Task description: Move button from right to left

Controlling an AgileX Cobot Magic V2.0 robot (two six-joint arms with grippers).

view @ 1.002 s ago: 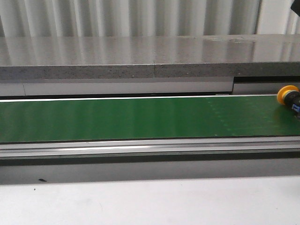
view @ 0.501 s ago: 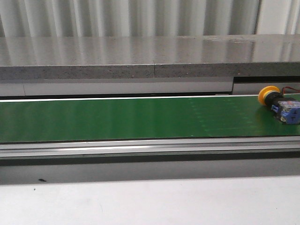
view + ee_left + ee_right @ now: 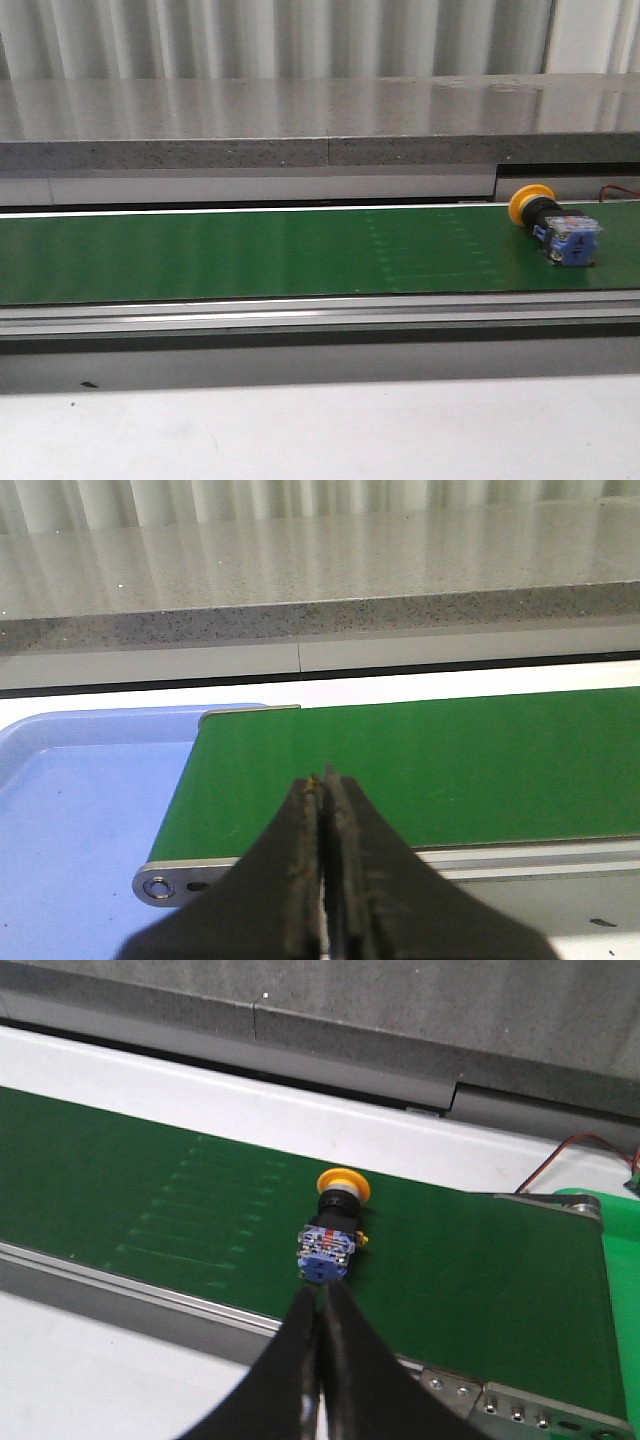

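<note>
The button (image 3: pixel 553 226) lies on its side on the green conveyor belt (image 3: pixel 250 255) at the far right of the front view, yellow cap toward the back left, blue-grey block toward the front. In the right wrist view the button (image 3: pixel 332 1226) lies just beyond my right gripper (image 3: pixel 320 1290), which is shut and empty, with its tips close to the blue block. My left gripper (image 3: pixel 324 778) is shut and empty over the belt's left end (image 3: pixel 400 770). Neither gripper shows in the front view.
A light blue tray (image 3: pixel 80 800) sits at the belt's left end. A grey stone ledge (image 3: pixel 320 120) runs behind the belt. A metal rail (image 3: pixel 320 315) borders the belt's front, with white table (image 3: pixel 320 430) before it. Red and black wires (image 3: pixel 570 1150) lie by the belt's right end.
The button has travelled left along the belt, from the right edge of the front view to well inside it. It now shows whole.
</note>
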